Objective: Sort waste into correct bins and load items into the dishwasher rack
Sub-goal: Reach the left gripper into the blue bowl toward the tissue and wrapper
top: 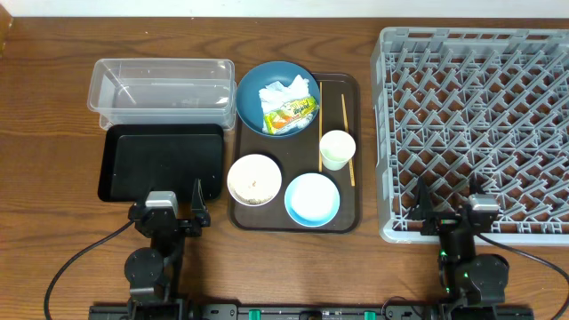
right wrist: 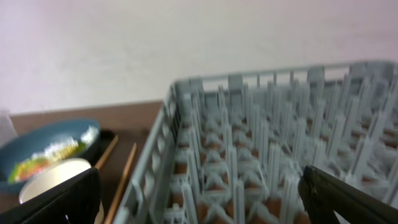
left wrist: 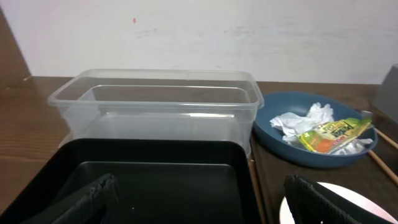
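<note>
I count 3 bowls: 1 big dark-blue bowl (top: 253, 84), 1 small white bowl (top: 254, 178) and 1 small light-blue bowl (top: 312, 198). There is 1 white cup (top: 337, 148). There are 2 chopsticks (top: 321, 124), both thin and wooden. I see 1 crumpled tissue (top: 280, 92) and 1 snack wrapper (top: 291, 114). There are 2 bins: 1 clear tub (top: 160, 62) and 1 black tray (top: 160, 160). There is 1 brown tray (top: 351, 84) and 1 grey rack (top: 471, 116). I have 2 grippers: my left gripper (top: 169, 203) and my right gripper (top: 447, 200).
</note>
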`<state>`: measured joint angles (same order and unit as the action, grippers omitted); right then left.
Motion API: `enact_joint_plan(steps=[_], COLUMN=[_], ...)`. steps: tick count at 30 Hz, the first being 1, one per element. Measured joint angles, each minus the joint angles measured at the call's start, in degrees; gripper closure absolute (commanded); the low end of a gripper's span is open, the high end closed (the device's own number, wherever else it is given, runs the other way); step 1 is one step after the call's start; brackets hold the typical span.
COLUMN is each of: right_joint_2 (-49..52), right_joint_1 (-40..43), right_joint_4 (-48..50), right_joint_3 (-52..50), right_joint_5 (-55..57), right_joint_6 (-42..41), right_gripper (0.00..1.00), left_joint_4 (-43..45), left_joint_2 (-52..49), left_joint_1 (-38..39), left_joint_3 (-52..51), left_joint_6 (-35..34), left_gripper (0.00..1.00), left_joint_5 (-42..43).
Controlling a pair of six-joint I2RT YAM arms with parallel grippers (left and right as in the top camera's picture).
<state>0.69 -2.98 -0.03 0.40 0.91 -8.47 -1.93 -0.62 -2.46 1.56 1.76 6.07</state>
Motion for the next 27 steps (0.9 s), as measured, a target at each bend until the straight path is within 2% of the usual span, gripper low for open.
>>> enact_joint_plan(steps=[9, 14, 20, 27], right_joint_2=[0.17, 3.10, 13.68, 34.07], right_joint_1=[0.00, 0.00, 0.00, 0.00], right_joint_4=[9.31, 8.68, 7.06, -1.07], right_joint_3=[0.04, 2.75, 12.85, 31.76], right_joint_5=[-5.55, -10.19, -14.49, -20.72], right_joint_6=[0.00, 0.00, 0.57, 1.70], right_gripper=[0.01, 0.01, 0.01, 0.01], left_joint_4=[0.02, -2.29, -7.26, -19.39], left_joint_2=[-0.81, -7.41, -21.73, -40.35], left_joint_1=[0.00, 0.00, 0.00, 0.00], left_joint_3=[0.39, 4.74, 19.26, 39.30], left_joint_6=[-0.79, -1.97, -2.01, -2.16], left_gripper=[0.13, 0.13, 0.12, 0.13], left_joint_5=[6.32, 8.79, 10.45, 11.78])
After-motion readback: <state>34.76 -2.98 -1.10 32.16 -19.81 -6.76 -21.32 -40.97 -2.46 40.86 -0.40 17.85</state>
